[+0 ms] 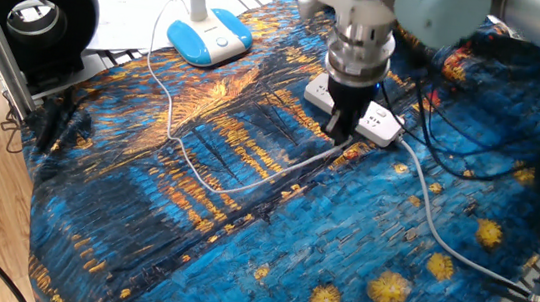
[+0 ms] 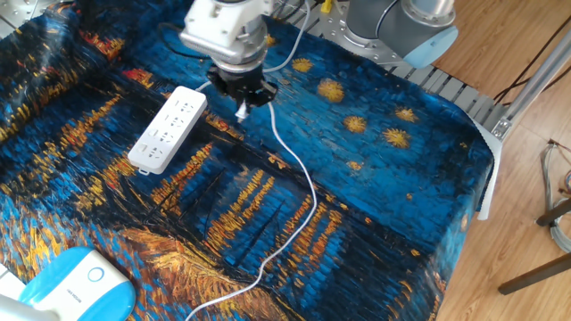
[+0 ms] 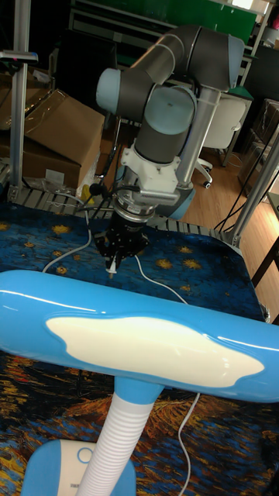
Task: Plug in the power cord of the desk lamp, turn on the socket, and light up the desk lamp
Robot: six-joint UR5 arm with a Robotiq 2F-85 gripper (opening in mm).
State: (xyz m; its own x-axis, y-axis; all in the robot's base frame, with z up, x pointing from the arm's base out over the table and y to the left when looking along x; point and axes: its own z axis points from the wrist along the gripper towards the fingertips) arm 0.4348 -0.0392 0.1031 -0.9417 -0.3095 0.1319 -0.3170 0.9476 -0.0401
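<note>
Tall fixed view: starry blue tablecloth [image 3: 225, 271], cardboard boxes [image 3: 54, 136] behind; pincer [image 3: 115, 267] clamped on power cord [image 3: 159, 285].

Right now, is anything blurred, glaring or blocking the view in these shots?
One fixed view: the arm looms close, soft and blurred, hiding part of the power strip. The other fixed view: sharp, evenly lit. Tall fixed view: the lamp head fills the foreground with glossy highlights; the background is dim.

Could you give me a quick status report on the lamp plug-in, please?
Gripper shut on power cord plug, lifted beside socket. Not plugged in yet. Nothing blocking.
</note>
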